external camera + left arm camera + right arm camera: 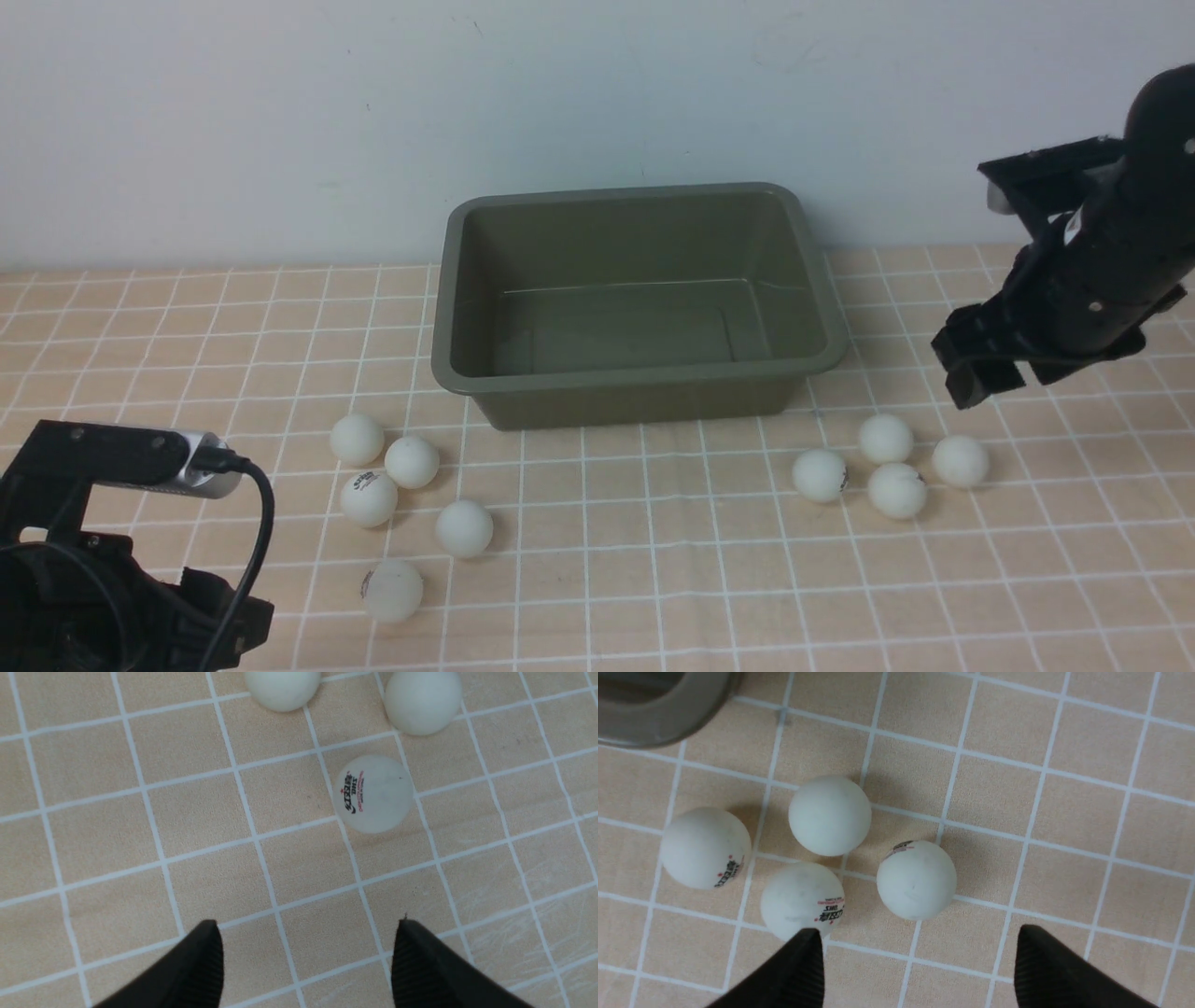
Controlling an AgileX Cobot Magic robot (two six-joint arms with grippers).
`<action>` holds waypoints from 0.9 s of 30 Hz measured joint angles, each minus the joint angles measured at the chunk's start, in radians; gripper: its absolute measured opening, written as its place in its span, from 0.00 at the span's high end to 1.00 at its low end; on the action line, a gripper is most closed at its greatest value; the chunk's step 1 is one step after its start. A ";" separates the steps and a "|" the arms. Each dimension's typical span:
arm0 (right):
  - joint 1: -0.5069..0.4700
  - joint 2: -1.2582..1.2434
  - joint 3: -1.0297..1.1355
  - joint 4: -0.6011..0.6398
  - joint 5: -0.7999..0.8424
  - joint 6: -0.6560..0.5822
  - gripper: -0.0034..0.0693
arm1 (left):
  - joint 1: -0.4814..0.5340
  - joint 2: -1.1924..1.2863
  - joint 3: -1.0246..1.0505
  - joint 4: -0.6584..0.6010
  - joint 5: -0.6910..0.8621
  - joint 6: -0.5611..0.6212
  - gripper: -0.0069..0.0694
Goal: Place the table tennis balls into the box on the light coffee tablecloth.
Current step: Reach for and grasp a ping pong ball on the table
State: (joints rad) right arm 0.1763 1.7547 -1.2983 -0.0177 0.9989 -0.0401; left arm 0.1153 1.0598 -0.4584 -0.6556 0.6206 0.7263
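The olive-green box stands empty at the back middle of the light coffee tablecloth. Several table tennis balls lie left of its front, one with a logo; several more lie at its right front, among them one just below my right gripper. In the right wrist view that gripper is open above the cloth, the nearest ball just ahead of its fingers. My left gripper is open over bare cloth, a logo ball ahead of it.
A pale wall rises right behind the box. The box's corner shows in the right wrist view beside the ball cluster. My left arm's camera and cable sit at the front left.
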 joint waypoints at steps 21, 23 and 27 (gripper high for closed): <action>0.000 0.131 0.000 -0.051 -0.076 0.002 0.25 | 0.000 0.000 0.000 0.000 0.000 0.002 0.38; 0.000 0.134 -0.001 -0.051 -0.076 0.003 0.25 | 0.000 0.000 0.000 0.000 0.000 0.002 0.38; 0.000 0.147 -0.003 -0.051 -0.075 0.003 0.25 | 0.000 0.000 0.000 0.000 0.000 0.002 0.38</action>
State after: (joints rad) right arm 0.1763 1.9016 -1.3016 -0.0688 0.9235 -0.0366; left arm 0.1153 1.0598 -0.4584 -0.6556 0.6207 0.7281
